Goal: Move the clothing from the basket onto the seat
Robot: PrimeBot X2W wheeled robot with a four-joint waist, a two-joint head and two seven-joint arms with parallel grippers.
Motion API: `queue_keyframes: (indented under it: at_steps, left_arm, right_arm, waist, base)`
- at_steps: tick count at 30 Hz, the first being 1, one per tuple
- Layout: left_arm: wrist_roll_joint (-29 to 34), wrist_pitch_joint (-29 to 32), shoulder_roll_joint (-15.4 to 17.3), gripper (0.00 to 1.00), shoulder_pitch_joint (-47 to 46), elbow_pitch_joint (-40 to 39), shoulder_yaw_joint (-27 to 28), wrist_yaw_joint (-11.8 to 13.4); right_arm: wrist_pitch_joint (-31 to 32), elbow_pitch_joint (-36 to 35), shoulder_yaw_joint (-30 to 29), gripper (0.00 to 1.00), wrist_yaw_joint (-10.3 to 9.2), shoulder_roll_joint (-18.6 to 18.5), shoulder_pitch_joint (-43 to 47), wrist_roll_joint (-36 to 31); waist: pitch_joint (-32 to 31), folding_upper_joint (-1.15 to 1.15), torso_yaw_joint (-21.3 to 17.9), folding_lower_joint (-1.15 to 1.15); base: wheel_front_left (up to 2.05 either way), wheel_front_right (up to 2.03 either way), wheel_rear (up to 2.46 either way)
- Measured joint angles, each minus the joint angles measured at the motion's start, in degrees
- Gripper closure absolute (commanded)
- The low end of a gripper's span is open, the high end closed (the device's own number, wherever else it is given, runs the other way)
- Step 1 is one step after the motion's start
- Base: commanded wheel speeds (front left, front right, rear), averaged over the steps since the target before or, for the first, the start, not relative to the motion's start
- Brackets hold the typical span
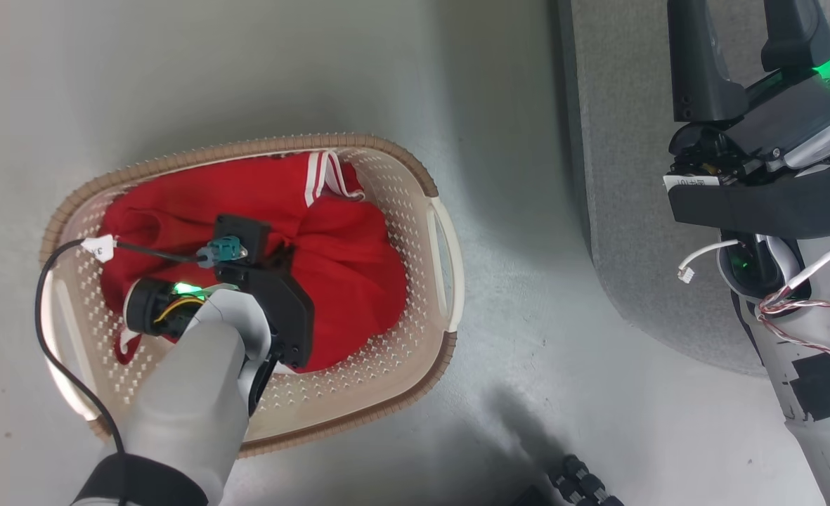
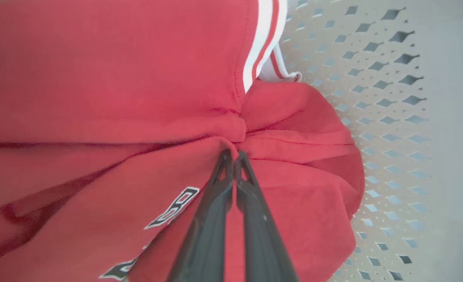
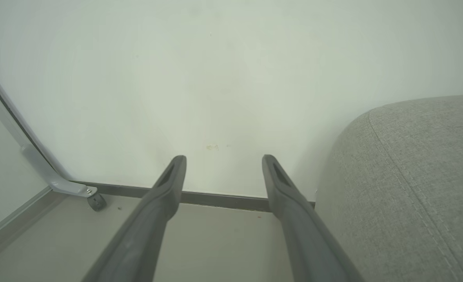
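Gripping: left gripper (image 2: 231,154) pinched shut on a clothing (image 2: 117,98) fold.
Clothing: bunched in basket (image 1: 450,281); black-and-white print cut off.
Empty: right gripper (image 3: 223,164) spread, beside seat (image 3: 411,176).
Hidden: left fingertips, under the wrist in head view.

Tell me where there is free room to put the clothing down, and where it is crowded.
Free: the grey seat by the open right end effector, and the floor between basket and seat. Crowded: the basket, mostly covered by the clothing that the left end effector pinches.
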Motion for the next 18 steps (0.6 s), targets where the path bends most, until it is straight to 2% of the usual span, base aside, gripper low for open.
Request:
queue_keyframes:
  at_steps: [18]
  left_arm:
    - [-5.9,-8.1,0.0,1.00,6.2,-5.2,-4.2,-2.4]
  right_arm:
    - [0.0,3.7,-1.2,0.00,0.00,-1.6,2.7,0.9]
  waist:
    - [-9.3,0.00,2.3,0.00]
  base:
    - [0.00,0.00,0.00]
